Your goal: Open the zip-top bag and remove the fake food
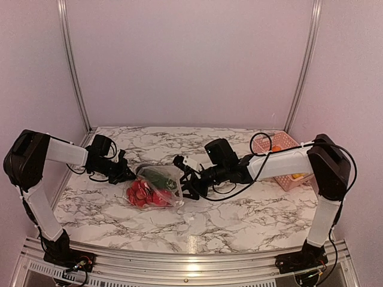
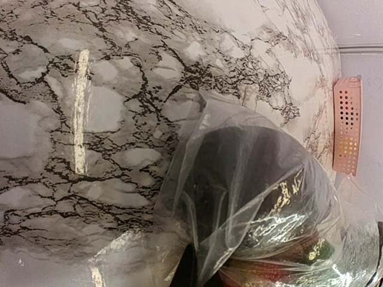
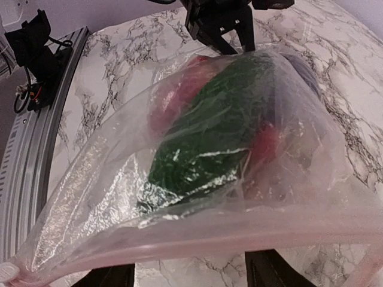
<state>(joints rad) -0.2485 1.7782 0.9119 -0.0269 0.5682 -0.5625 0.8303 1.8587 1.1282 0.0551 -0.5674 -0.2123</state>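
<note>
The bag sits mid-counter, food sealed inside. The left gripper has its jaws pressed together on the bag's far end. The right gripper has its jaws spread at the zip edge. Best to pinch only 1 lip there and peel slowly against the left anchor.
</note>
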